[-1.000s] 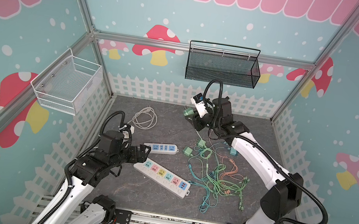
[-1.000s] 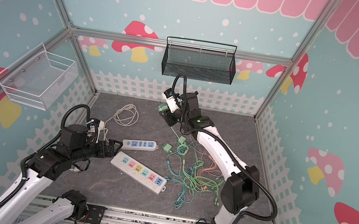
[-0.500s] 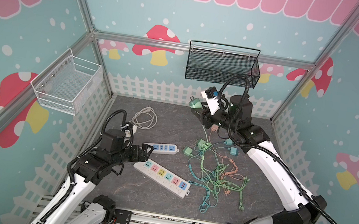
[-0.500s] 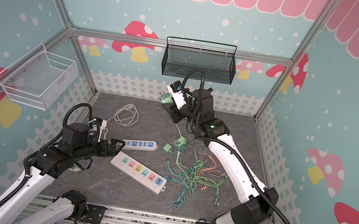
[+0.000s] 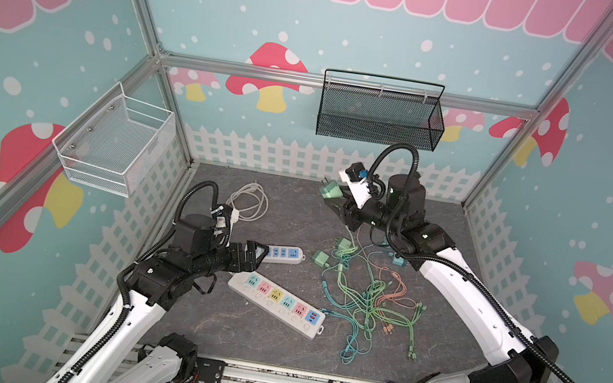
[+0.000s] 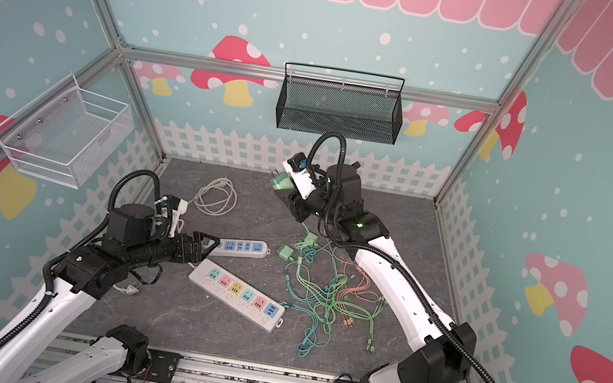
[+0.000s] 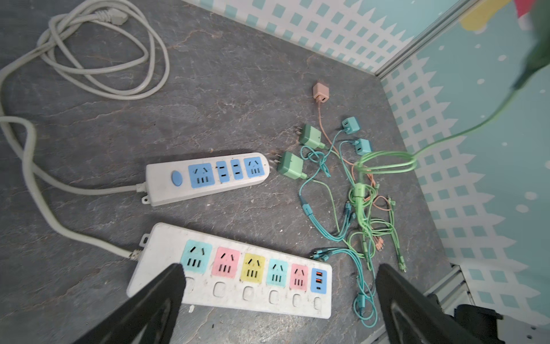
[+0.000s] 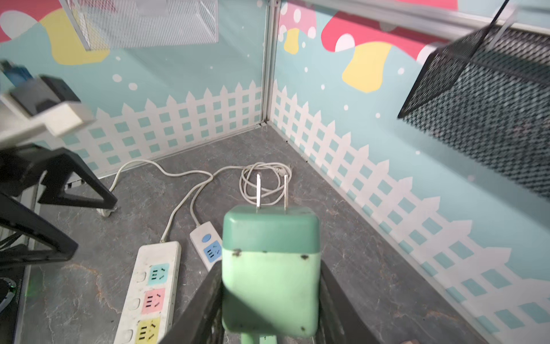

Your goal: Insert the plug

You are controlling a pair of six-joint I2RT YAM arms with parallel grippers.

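A black mesh basket (image 5: 379,124) hangs at twelve o'clock, apparently hooked over the rail (image 5: 479,104); a white wire basket (image 5: 114,145) is fixed at ten o'clock.

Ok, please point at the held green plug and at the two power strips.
green plug (image 8: 270,268): right wrist view, its body.
long power strip (image 7: 252,269): left wrist view, yellow socket.
short power strip (image 7: 201,175): left wrist view, blue socket.
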